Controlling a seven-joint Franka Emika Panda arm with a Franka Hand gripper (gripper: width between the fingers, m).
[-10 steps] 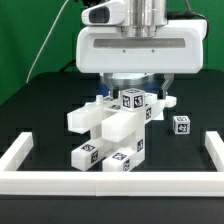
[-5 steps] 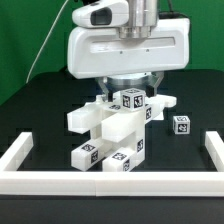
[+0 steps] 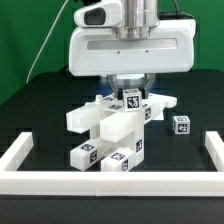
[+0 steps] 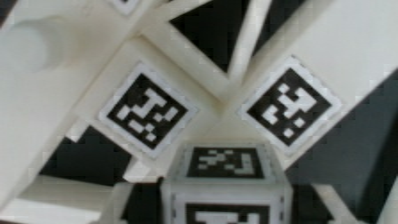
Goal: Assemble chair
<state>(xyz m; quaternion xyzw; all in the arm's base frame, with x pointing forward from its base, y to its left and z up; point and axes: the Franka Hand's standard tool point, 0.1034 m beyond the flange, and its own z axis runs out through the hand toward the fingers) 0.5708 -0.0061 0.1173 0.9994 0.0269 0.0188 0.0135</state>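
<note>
Saw the arm's white housing point(image 3: 130, 50) shifted toward the exterior view's left compared with a second ago, and visibly turned from half a second ago. Found the chair parts point(image 3: 108, 130) lying just as before, except for a tagged block on the pile, now turned.

Found the gripper point(image 3: 133, 93) low over the top of the pile, with dark fingers point(image 3: 147, 93) on either side of a tagged block point(image 3: 133, 101). Could not tell whether clamped on that block or merely flanking it. Saw the jaws below the housing in the exterior view, and made out no finger for certain in the wrist view.

Located the chair parts as one pile near the middle of the black table point(image 3: 40, 110), inside the low white border rail point(image 3: 110, 181). Counted several thick bars pointing toward the near left, some with black-and-white square tags, stacked against and over one another. Spotted one small loose piece point(image 3: 181, 124), also tagged, apart from the pile toward the exterior view's right.

Read the tagged block point(image 4: 222, 165) close up in the wrist view: one tag on the face toward the camera, another on an adjoining face, cut off by the frame edge. Made out beyond it a cross-braced piece point(image 4: 187, 50), with white struts crossing and two tilted square tags. Could not say whether the two touched.

Noted a green backdrop point(image 3: 20, 40) on the far left.
</note>
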